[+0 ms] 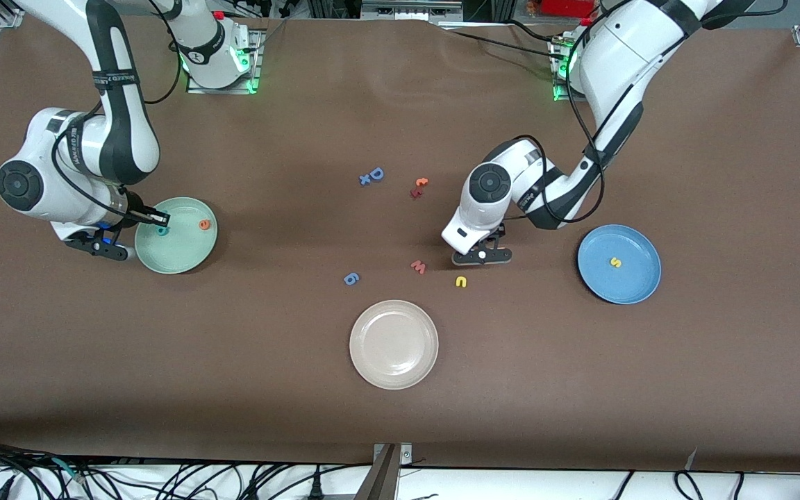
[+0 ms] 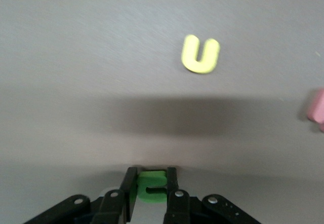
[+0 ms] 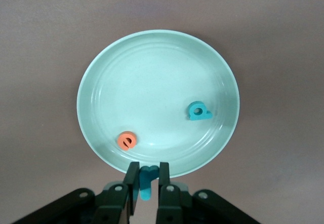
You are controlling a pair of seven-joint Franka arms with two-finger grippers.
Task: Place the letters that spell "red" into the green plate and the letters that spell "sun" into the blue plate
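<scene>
My left gripper (image 2: 152, 183) is down at the table mid-way along it, shut on the green arch letter (image 2: 152, 187). The yellow arch letter (image 2: 200, 54) lies just nearer the front camera (image 1: 461, 281). The yellow "s" (image 1: 615, 262) rests in the blue plate (image 1: 594, 243). My right gripper (image 3: 147, 176) hangs over the rim of the green plate (image 3: 152, 82), shut on the teal "r" (image 3: 147, 183). The orange "e" (image 3: 127, 140) and the teal "d" (image 3: 198, 111) lie in that plate.
A beige plate (image 1: 394, 344) sits nearest the front camera. A pink "w" (image 1: 418, 267) lies beside my left gripper (image 1: 481, 255). A blue "6" (image 1: 351, 278), a blue "D" (image 1: 376, 173) and small red-orange letters (image 1: 419, 186) are scattered mid-table.
</scene>
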